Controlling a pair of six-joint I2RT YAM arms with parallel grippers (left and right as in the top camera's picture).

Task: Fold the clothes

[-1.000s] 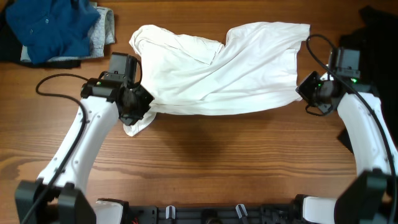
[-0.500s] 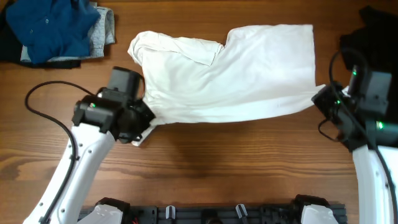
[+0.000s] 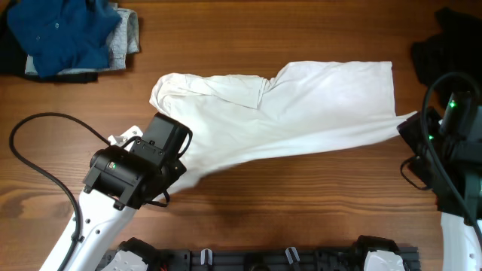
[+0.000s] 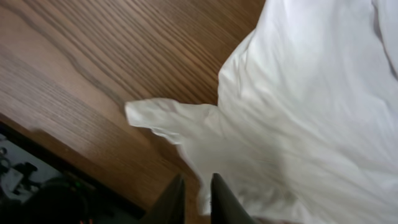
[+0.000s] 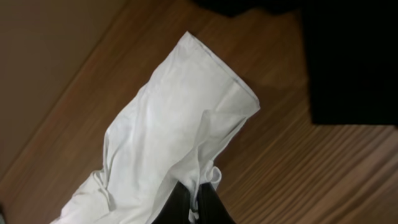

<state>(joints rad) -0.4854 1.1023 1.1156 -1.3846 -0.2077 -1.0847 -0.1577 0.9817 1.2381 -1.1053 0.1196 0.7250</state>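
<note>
White T-shirt [image 3: 316, 113] corner pinched in R claw [image 5: 191, 198].

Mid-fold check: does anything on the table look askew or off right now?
The white shirt lies askew: stretched into a slanted, creased band, its upper-left end bunched and folded over itself. The right fingers pinch its right end. No damage shows.

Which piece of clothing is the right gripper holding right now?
The white T-shirt, stretched out in the middle; the right gripper is shut on its edge. The black garment nearby and the blue garment far off lie untouched.
</note>
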